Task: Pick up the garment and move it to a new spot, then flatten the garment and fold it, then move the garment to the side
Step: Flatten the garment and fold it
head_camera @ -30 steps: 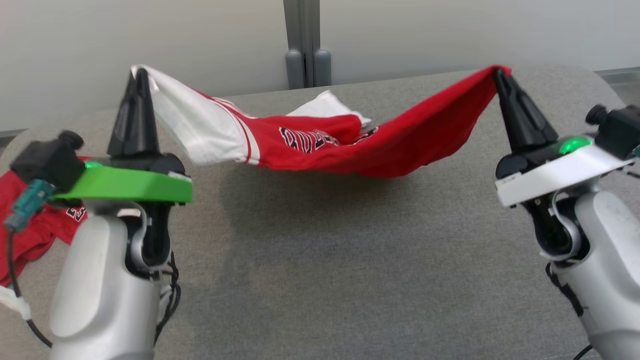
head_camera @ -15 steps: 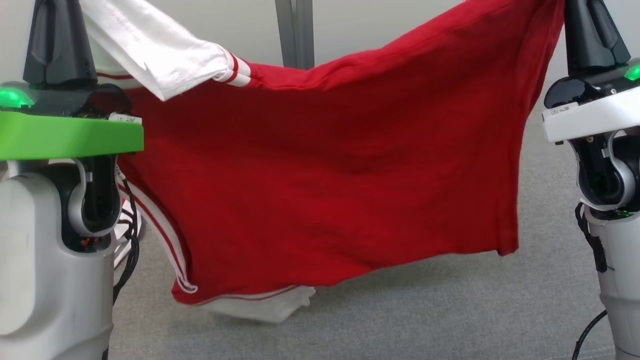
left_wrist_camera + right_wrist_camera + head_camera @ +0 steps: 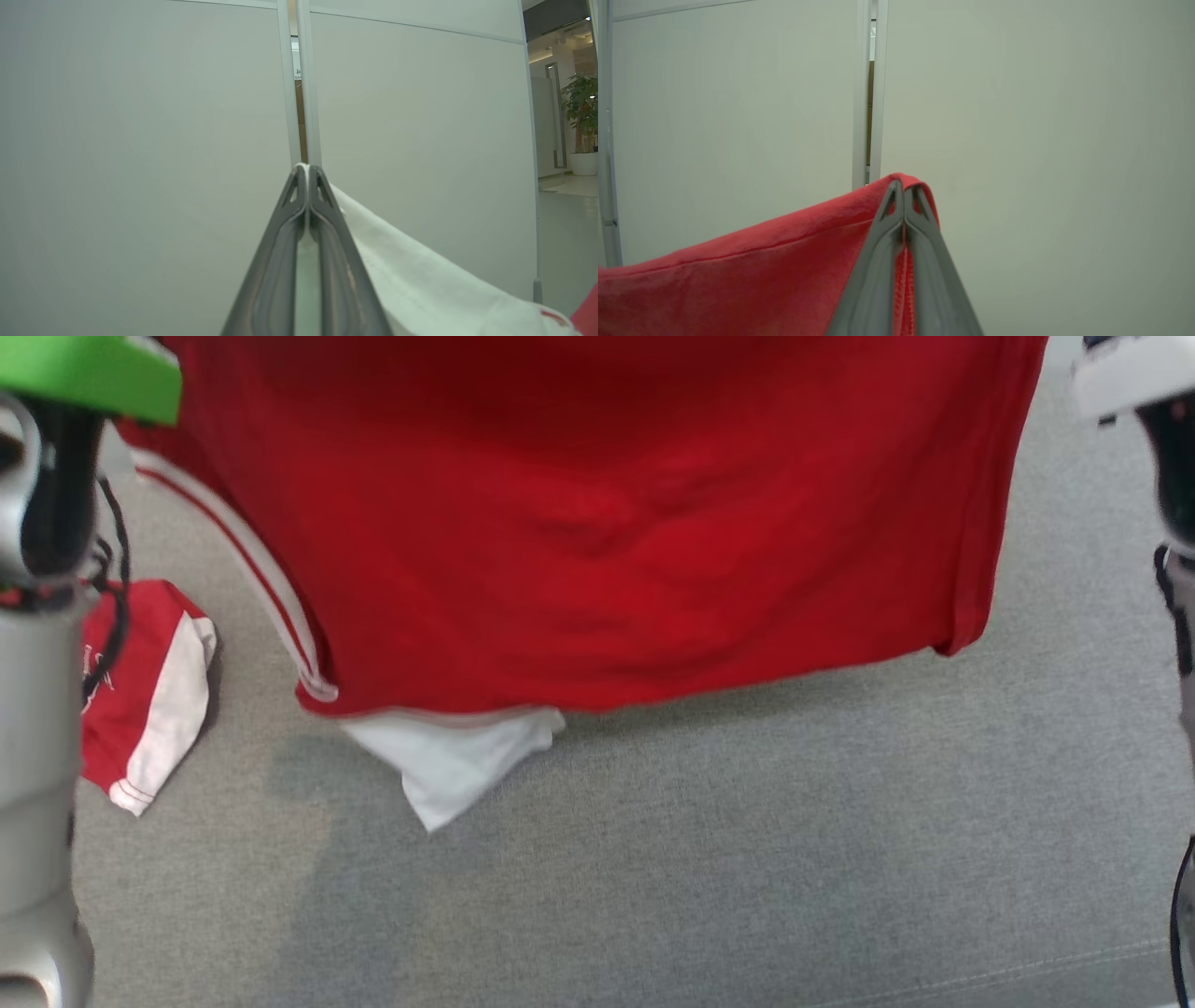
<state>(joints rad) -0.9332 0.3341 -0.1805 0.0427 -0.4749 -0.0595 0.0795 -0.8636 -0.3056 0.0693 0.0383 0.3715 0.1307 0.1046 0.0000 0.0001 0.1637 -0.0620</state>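
The garment [image 3: 607, 523] hung over the grey surface [image 3: 747, 859], its top cut off at 12 o'clock. The left gripper [image 3: 303, 169] clamped white cloth and the right gripper [image 3: 904, 185] the red hem. A second jersey [image 3: 149, 700] had reappeared at 9 o'clock.

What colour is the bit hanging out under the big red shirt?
White. The hanging bit shows best in the head view, under the shirt.

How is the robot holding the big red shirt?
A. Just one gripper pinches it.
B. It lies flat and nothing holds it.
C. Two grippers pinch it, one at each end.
C: the left gripper is shut on a white edge of the garment and the right gripper is shut on a red edge, so it hangs spread out above the grey surface.
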